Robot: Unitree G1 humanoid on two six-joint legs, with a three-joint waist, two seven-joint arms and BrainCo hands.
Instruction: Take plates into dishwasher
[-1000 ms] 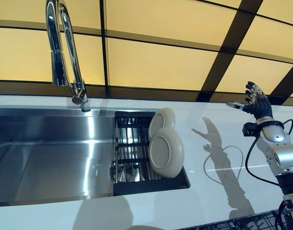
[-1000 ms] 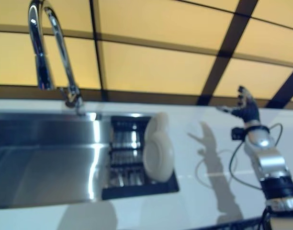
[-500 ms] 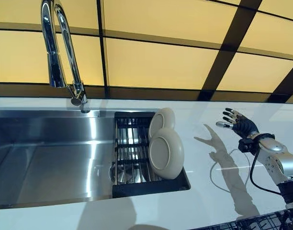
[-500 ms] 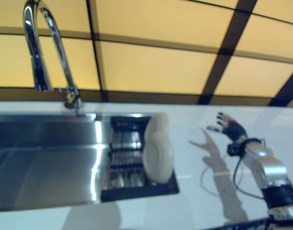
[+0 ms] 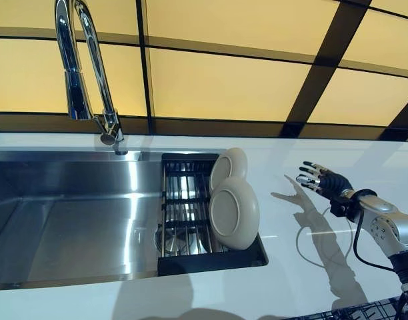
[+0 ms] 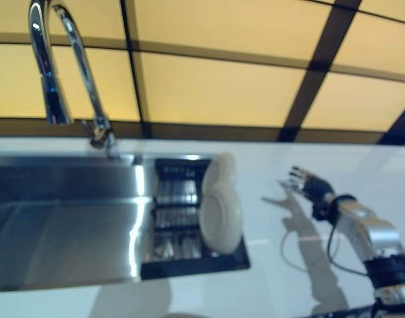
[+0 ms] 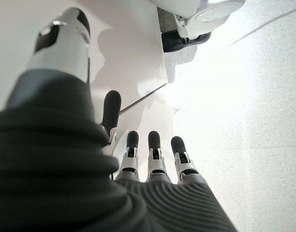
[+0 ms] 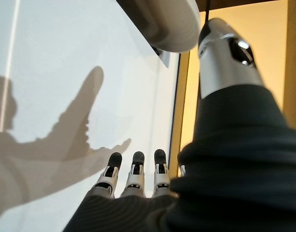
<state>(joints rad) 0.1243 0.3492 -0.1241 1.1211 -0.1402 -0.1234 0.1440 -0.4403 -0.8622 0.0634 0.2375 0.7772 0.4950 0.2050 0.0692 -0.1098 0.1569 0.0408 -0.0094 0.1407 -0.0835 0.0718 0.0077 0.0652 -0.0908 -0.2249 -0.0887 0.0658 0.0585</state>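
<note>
While the right hand [image 5: 322,181] hangs over the white countertop [image 5: 304,267] with its fingers [image 8: 133,171] spread straight and holding nothing, the two plates [image 5: 233,212] stand on edge off to its left, apart from it, with bare counter between. They lean in the black dish rack [image 5: 184,212] set into the near end of the steel sink [image 5: 64,213], the smaller-looking plate behind, the nearer one in front and partly covering it; both are cream and face the rack's open slots. Farther from the hand, beyond the rack, the chrome faucet [image 5: 84,73] arches over the basin. In the right wrist view a plate's rim [image 8: 162,21] shows past the thumb [image 8: 225,53], not touched. The left hand [image 7: 153,159] appears only in its own wrist view, hanging low over pale floor [image 7: 244,106] beside a white panel [image 7: 133,48], fingers straight and relaxed, empty.
</note>
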